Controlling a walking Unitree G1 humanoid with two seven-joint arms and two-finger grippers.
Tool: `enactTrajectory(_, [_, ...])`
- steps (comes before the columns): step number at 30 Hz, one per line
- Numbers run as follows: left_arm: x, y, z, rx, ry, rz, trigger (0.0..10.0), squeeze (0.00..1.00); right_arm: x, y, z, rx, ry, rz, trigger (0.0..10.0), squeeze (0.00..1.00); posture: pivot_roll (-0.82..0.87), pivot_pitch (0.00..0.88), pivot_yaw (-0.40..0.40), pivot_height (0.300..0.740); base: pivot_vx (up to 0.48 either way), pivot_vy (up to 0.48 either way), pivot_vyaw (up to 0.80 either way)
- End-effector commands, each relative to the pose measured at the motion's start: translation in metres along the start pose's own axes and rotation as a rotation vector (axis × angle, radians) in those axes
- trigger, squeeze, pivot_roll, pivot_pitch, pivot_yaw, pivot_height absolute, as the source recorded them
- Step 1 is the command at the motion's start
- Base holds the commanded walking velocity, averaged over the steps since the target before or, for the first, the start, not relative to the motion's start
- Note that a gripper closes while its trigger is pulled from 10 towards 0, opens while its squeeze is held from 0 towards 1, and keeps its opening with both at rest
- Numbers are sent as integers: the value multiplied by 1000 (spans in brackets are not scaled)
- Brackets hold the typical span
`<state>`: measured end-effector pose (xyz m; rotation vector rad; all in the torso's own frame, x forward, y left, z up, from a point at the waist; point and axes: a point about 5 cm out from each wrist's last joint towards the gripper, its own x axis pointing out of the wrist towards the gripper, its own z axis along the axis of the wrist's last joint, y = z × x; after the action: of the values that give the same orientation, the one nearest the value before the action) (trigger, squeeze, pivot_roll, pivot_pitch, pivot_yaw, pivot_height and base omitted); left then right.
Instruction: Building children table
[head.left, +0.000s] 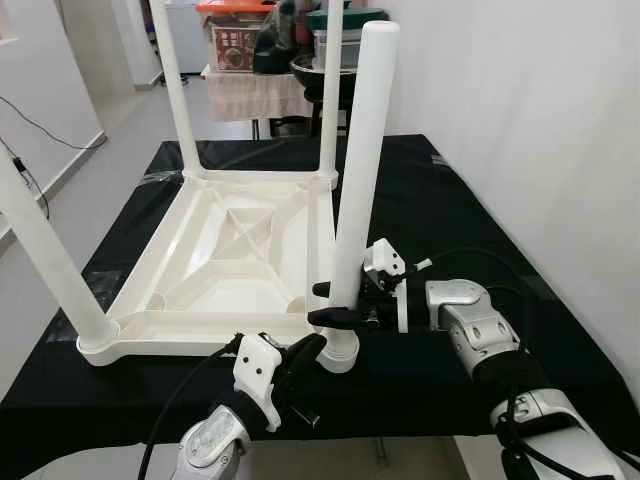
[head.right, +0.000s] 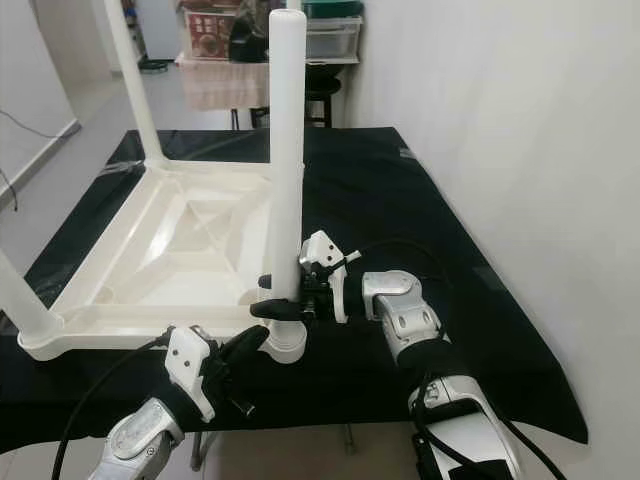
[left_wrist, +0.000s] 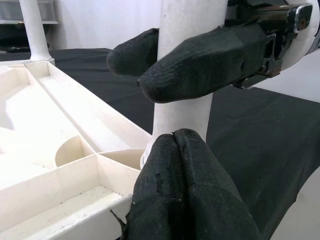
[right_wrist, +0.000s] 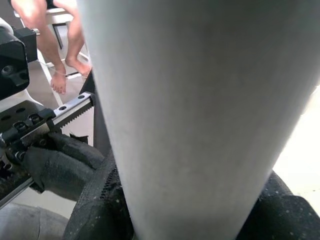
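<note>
- We see a white tabletop (head.left: 215, 270) lying upside down on a black cloth (head.left: 480, 190), with legs standing up from its corners.
- The near-right leg (head.left: 360, 150) stands upright in its corner socket (head.left: 338, 352), at about 5 o'clock on the tabletop.
- Our right gripper (head.left: 335, 303) comes in from 3 o'clock and is clamped on that leg low down, just above the socket, one finger (left_wrist: 200, 62) on each side of the tube.
- Our left gripper (head.left: 305, 350) reaches up from 6 o'clock to the base of the same leg; in the left wrist view its fingers (left_wrist: 180, 185) are pressed together, tips right at the leg's foot, though we cannot be sure they touch it.
- Two far legs (head.left: 175, 85) rise at 11 and 1 o'clock, and a near-left one (head.left: 50, 260) leans at 8 o'clock.
- Beyond the cloth, at 12 o'clock, stand storage boxes (head.left: 235, 35).
- In the right wrist view, a person's bare legs (right_wrist: 55, 45) show past the leg.
</note>
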<state>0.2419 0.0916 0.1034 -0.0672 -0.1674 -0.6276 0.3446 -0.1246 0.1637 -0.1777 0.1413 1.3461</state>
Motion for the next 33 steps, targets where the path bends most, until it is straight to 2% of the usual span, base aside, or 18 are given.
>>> enactTrajectory(1, [-1,-1,-3,-3,11,-6,10000,0,2,4,-6,16,0,44,0,0,-5,0,-35,740,0,0,0])
enactTrajectory(7, [-2,-1,-3,-4,11,-7,10000,0,-7,3,-8,2,-19,10,0,0,-6,0,-36,740,0,0,0])
enactTrajectory(9, [-2,-2,-2,-4,10,-8,10000,0,-13,3,-13,-3,-12,-72,0,0,-7,0,-44,740,0,0,0])
enactTrajectory(10, [-3,-2,-2,-3,11,-8,10000,0,-7,1,-20,48,-11,-256,0,0,-6,0,-65,740,0,0,0])
enactTrajectory(11, [-3,-2,-2,-3,11,-8,10000,0,-4,-1,-25,88,-4,-388,0,0,-6,0,-65,740,0,0,0])
enactTrajectory(12, [-3,-2,-2,-3,11,-8,10000,0,-4,-1,-25,88,-4,-388,0,0,-6,0,-65,740,0,0,0])
enactTrajectory(13, [-4,-1,-2,-4,10,-5,10000,0,4,-3,-32,172,-88,-802,0,0,-12,0,-68,740,0,0,0])
enactTrajectory(14, [-4,-1,-2,-4,10,-5,10000,0,4,-3,-32,172,-88,-802,0,0,-12,0,-68,740,0,0,0])
enactTrajectory(15, [-4,0,-2,-4,10,-2,10000,0,19,21,-51,240,-37,-906,0,0,1,0,-52,740,0,0,0])
enactTrajectory(16, [-4,0,-2,-4,10,-2,10000,0,19,21,-51,240,-37,-906,0,0,1,0,-52,740,0,0,0])
enactTrajectory(17, [-4,0,-2,1,14,-6,10000,0,38,43,-62,276,-3,-870,0,0,-23,0,-38,740,0,0,0])
enactTrajectory(19, [-3,-1,-2,3,16,-16,10000,0,46,53,-64,251,14,-818,0,0,-14,0,-48,740,0,0,0])
enactTrajectory(23, [-3,-2,-3,1,16,-3,10000,0,39,39,-59,235,-12,-842,0,0,-10,0,-63,740,0,0,0])
enactTrajectory(28, [-3,0,-3,-3,14,1,10000,0,37,33,-55,227,-45,-832,0,0,-8,0,-55,740,0,0,0])
enactTrajectory(29, [-2,0,-4,-2,16,-6,10000,0,36,31,-52,221,-48,-829,10000,0,-10,0,-54,740,0,0,0])
enactTrajectory(31, [-2,0,-4,-1,18,-10,10000,0,37,31,-49,213,-60,-811,10000,0,-10,0,-52,740,0,0,0])
enactTrajectory(32, [-1,0,-5,0,19,-14,10000,0,39,32,-43,198,-92,-741,10000,600,-7,0,-52,740,0,0,0])
enactTrajectory(33, [0,0,-5,2,19,-16,10000,0,41,36,-33,182,-136,-620,10000,1000,-5,0,-51,740,0,0,0])
